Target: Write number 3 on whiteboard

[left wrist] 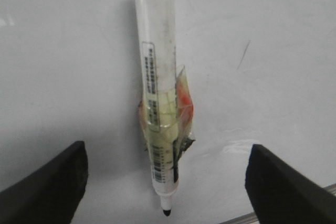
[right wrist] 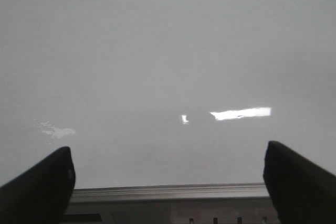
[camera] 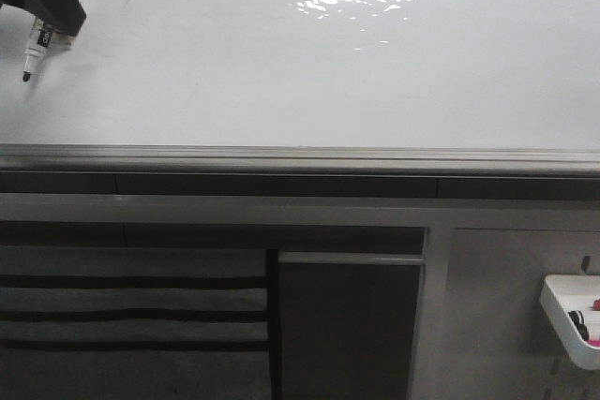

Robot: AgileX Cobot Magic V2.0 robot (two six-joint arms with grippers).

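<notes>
Whiteboard [camera: 281,72], one large glossy white sheet with a grey metal edge rail, fills the upper half of the front view; no 3 is drawn on it. It looks rigid and slick, so light tip pressure should do. One white black-tipped marker [left wrist: 157,103] lies on the board below the left tool [left wrist: 165,182], fingers spread. The right tool [right wrist: 168,182] is spread, empty

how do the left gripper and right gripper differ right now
The left gripper has a marker lying on the board below its spread fingers, tip pointing at the edge rail; the right gripper has none. Only the left shows in the front view. Both have dark fingers set wide apart over the board.
</notes>
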